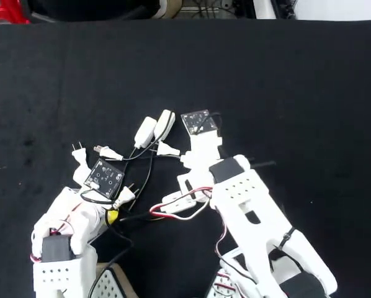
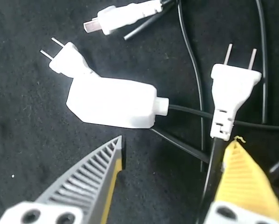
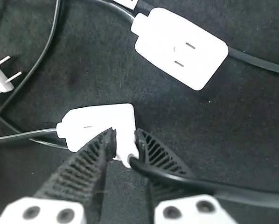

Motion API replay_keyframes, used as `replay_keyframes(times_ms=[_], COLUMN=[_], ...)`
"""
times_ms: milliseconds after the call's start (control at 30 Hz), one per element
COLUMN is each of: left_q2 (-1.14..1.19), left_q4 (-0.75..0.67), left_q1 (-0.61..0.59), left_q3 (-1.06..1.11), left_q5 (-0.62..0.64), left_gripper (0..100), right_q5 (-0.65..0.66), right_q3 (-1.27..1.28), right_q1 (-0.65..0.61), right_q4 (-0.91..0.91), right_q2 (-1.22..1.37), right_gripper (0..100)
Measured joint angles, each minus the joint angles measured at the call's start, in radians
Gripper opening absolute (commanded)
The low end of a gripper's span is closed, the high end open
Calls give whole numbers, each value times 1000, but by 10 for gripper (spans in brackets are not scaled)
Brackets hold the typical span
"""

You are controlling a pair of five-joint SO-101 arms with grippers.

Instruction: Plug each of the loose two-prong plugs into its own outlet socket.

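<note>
Two grippers sit among the white plugs and black cords on the dark table [image 1: 309,81]. Our right gripper [image 3: 124,136] is clamped on the pinched plug [image 3: 124,151], whose cord trails back past one finger. The grip is low on the body, we judge, so that the front end is left free to be pressed home. Directly ahead of the fingertips, touching that plug, lies the near socket [image 3: 90,123]; we cannot tell whether the prongs are fully in. Farther ahead and off to one side rests the slotted socket [image 3: 179,46], its two slots bare, so we take it to be waiting for a plug. Our left gripper [image 2: 177,142] is spread wide and holds nothing. Just by its yellow finger [image 2: 240,177] lies the loose plug [image 2: 233,84], prongs pointing away from the gripper, which suits a grasp from behind. Ahead of the grey finger [image 2: 95,175] lies a white block [image 2: 111,102] on a cord, with an angled plug [image 2: 65,58] touching its far corner.
</note>
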Motion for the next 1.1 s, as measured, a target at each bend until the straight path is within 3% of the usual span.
replay_keyframes(times_ms=[333,1100], left_q2=[2,2], left_q4=[0,0], left_q1=[-6,-6], left_q3=[0,0], left_q5=[0,0], left_gripper=[329,329], right_q5=[11,201], right_q3=[54,78], right_q1=[-101,-107], right_q4=[-74,-78], right_q2=[-2,-5], right_gripper=[12,12])
